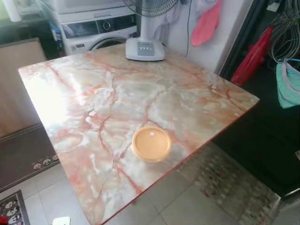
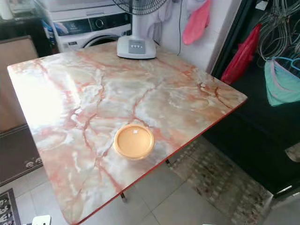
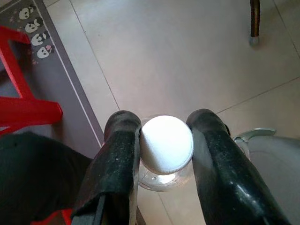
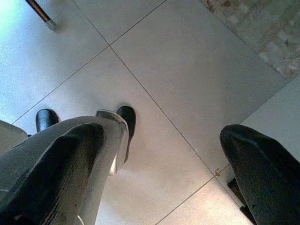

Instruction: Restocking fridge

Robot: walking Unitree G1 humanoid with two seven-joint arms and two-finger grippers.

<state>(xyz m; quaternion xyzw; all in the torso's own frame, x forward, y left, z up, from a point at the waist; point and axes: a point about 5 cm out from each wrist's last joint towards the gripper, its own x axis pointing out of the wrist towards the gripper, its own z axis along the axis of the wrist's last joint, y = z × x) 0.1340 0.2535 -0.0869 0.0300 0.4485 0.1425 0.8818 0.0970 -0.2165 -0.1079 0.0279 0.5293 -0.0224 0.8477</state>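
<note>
left fingers [image 3: 161,154] clamp white-capped bottle [image 3: 166,143] | right fingers [image 4: 164,159] spread, empty

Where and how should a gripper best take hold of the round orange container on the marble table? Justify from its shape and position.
Grip the orange container across its round rim, coming down from above on its opposite sides. It sits low and flat near the table's front edge, lid up, probably leaving little side wall to pinch. The open right gripper is free; the left gripper holds a white-capped bottle.

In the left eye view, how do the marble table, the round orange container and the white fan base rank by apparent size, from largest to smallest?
1. marble table, by far the largest.
2. orange container and fan base: they look similar, and the fan base stands farther from the camera, so I leave them unranked.
</note>
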